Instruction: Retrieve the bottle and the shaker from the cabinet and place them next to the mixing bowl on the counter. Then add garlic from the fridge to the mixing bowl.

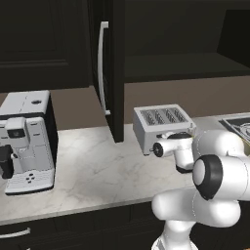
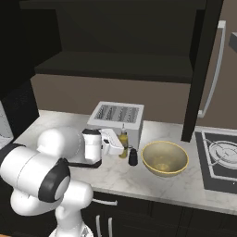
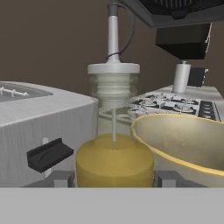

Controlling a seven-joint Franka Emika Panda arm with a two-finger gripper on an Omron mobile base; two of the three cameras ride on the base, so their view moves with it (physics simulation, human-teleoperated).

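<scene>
The amber-yellow bottle (image 2: 123, 141) with its pale cap stands upright on the marble counter (image 2: 185, 185), in front of the toaster and just left of the mixing bowl (image 2: 165, 158). My gripper (image 2: 121, 147) reaches in from the left, shut on the bottle's lower body. In the hand view the bottle (image 3: 114, 162) sits between the two fingertips of the gripper (image 3: 113, 179), with the bowl's tan rim (image 3: 175, 131) close on its right. The black shaker (image 2: 133, 157) stands between bottle and bowl. The dark cabinet door (image 1: 114, 73) hangs open.
A steel toaster (image 2: 118, 115) stands right behind the bottle, its black lever (image 3: 49, 153) near my left finger. A stove (image 2: 222, 157) lies right of the bowl. A coffee machine (image 1: 27, 141) occupies the counter's far left. The open door's edge (image 2: 203, 69) hangs above the bowl's right.
</scene>
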